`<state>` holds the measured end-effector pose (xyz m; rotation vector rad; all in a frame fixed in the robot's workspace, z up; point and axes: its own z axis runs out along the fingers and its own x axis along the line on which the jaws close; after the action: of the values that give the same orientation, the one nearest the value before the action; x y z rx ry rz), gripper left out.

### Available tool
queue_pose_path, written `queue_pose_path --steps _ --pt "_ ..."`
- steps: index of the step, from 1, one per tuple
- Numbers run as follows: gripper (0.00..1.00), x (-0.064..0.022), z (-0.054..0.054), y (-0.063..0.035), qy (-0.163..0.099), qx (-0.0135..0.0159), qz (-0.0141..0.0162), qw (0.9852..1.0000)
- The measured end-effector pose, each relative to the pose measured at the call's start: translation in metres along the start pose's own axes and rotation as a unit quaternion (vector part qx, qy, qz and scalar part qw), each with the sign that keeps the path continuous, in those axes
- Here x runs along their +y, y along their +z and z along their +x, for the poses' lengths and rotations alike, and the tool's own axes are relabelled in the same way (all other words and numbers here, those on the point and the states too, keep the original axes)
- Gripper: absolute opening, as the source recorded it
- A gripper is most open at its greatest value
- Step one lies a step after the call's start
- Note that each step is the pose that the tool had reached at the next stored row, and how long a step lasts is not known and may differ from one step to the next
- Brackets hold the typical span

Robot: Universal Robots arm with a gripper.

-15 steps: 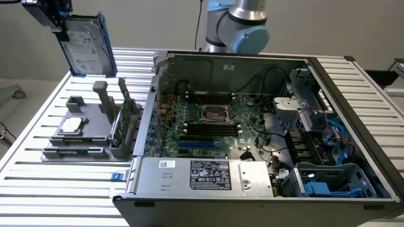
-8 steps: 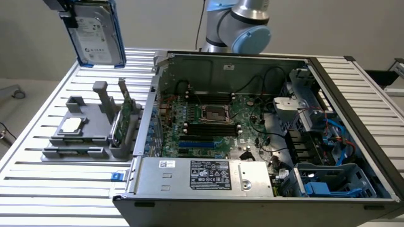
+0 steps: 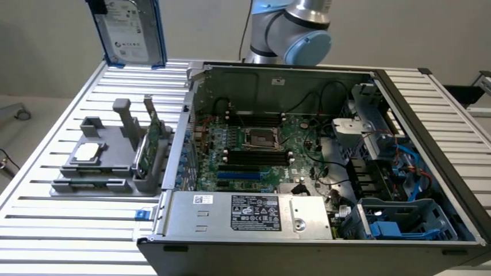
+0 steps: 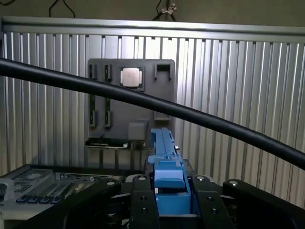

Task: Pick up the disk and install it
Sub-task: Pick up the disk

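Gripper (image 4: 167, 193) is pinching the disk (image 3: 130, 29) by its blue edge (it hangs upright below), so I'd carry it slowly, no swinging.

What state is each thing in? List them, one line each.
disk: held aloft, upright, gripped.
gripper: shut on the disk's blue frame.
computer case: lying open, side panel off.
processor chip: flat on the grey holder.
circuit card: standing on edge in the holder.
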<state>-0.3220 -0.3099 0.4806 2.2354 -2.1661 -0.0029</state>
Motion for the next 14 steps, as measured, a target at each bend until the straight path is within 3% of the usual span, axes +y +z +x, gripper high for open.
queue_pose_path --steps 6,14 --pt "0.33 -0.0268 0.005 -0.0259 0.0 -0.0001 -0.0039 1.0" --pt "0.33 -0.0625 0.012 -0.0394 0.0 -0.0003 -0.011 0.9999"
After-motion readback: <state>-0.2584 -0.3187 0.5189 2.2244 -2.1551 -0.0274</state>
